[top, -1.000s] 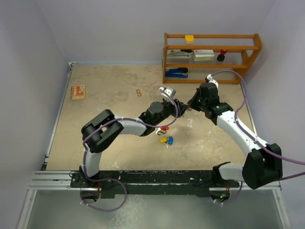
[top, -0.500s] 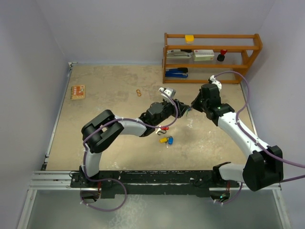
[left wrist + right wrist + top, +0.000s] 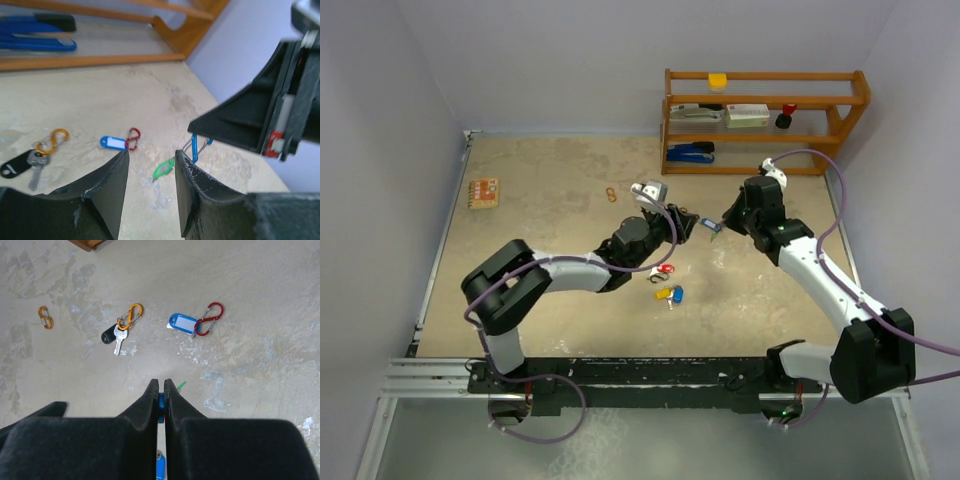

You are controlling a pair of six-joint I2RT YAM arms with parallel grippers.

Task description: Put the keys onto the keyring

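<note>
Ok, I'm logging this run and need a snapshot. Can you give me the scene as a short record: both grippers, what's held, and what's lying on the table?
left gripper: open, jaws apart, nothing clamped
right gripper: shut on blue carabiner
green tag: just past the left gripper's tips, below the blue carabiner; whether linked to it, cannot tell
table, group one: orange carabiner with silver key and black tag
table, group two: red carabiner touching blue tag
table, loose: small orange clip
</note>
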